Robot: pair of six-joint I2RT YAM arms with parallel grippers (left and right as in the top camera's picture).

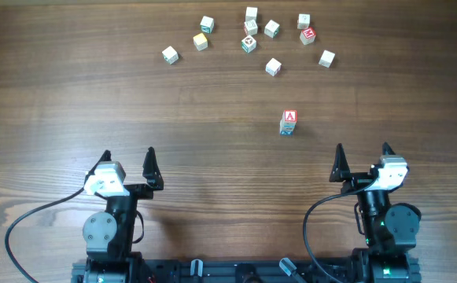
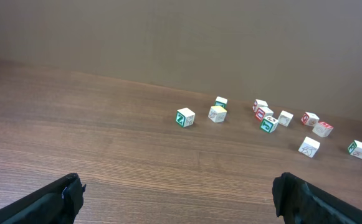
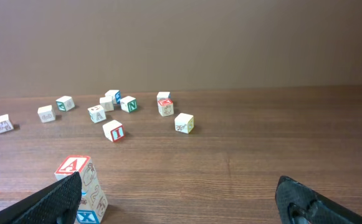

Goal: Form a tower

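**Supervisor:** State of hands and tower?

**Operator:** I read left hand (image 1: 128,153) and right hand (image 1: 363,147) both spread wide, empty; tower (image 1: 289,123) stands on the table (image 1: 212,165), ahead-left of the right hand, well apart from the loose cubes (image 1: 273,67). Hazard, in my judgement: a finger brushing the narrow stack on approach topples it.

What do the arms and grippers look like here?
Both are black: the left arm and right arm have round joint housings. The left gripper and right gripper each carry two pointed black fingers, a white block and a looping black cable.
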